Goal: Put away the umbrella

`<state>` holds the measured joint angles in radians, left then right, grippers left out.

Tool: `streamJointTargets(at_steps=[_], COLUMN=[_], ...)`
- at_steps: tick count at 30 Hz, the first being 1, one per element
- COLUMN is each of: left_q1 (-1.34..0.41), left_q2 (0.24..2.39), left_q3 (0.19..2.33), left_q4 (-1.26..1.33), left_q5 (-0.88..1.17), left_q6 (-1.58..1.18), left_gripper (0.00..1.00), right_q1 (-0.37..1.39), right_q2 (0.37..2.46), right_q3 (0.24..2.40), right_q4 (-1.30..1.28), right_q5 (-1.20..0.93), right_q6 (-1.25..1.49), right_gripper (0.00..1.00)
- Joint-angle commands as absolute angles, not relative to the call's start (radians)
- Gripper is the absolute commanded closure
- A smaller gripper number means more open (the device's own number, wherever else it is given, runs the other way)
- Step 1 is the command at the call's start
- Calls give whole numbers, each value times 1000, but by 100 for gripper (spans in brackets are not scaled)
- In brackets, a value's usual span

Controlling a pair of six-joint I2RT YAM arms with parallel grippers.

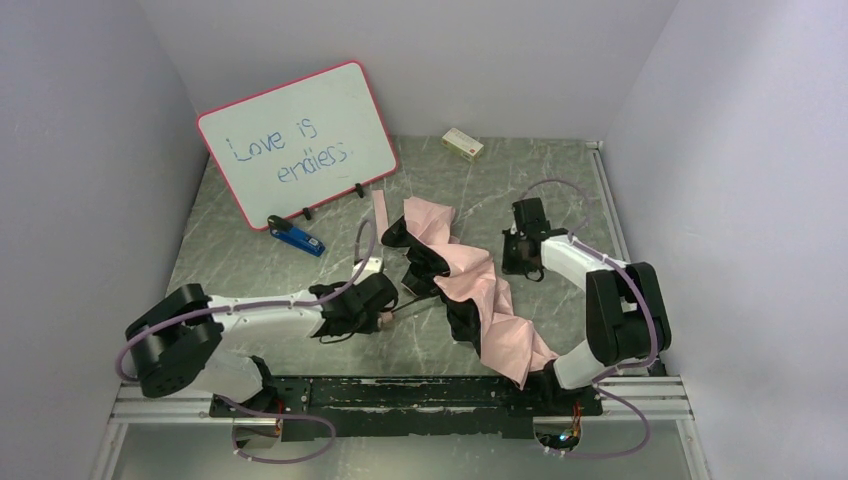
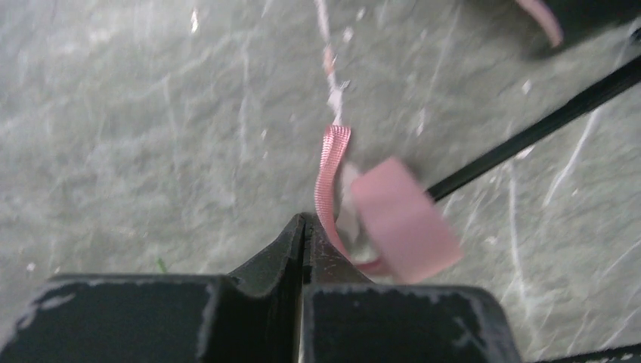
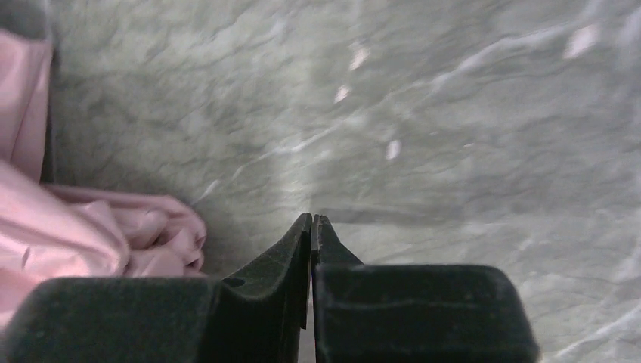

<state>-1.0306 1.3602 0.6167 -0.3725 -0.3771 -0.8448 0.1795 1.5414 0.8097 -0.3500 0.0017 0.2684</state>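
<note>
The umbrella (image 1: 470,280) lies between the left gripper (image 2: 305,223) and the right gripper (image 3: 312,223). It stretches from 11 o'clock to 5 o'clock. Its handle (image 2: 404,227) sits just beside the left one, so that one is nearer. Both are squeezed closed and hold nothing.

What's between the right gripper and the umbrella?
Only bare table, seen in the right wrist view: the right gripper sits apart from the umbrella.

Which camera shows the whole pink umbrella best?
The top camera: nearly the whole crumpled umbrella shows there. The left wrist camera catches only its handle, loop, thin black shaft and a bit of the canopy. The right wrist camera shows just a corner of pink cloth.
</note>
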Motion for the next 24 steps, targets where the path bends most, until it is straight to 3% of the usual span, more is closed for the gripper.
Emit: streamJointTargets(at_steps=[1, 7, 14, 24], left_q1=[-995, -991, -977, -903], left_q2=[1449, 1597, 1577, 1557], left_q3=[689, 844, 827, 854], left_q4=[-241, -161, -199, -185], left_q5=[-359, -288, -328, -251], left_q6=[-768, -666, -655, -522], left_gripper=[95, 95, 95, 95], right_q1=[288, 577, 588, 590], right_q2=[1526, 1497, 1423, 1345], right_q3=[790, 778, 746, 699], right_q4=[-387, -344, -354, -362], right_q5=[-56, -89, 17, -53], right_q6=[282, 429, 463, 492], right_gripper=[94, 95, 96, 79])
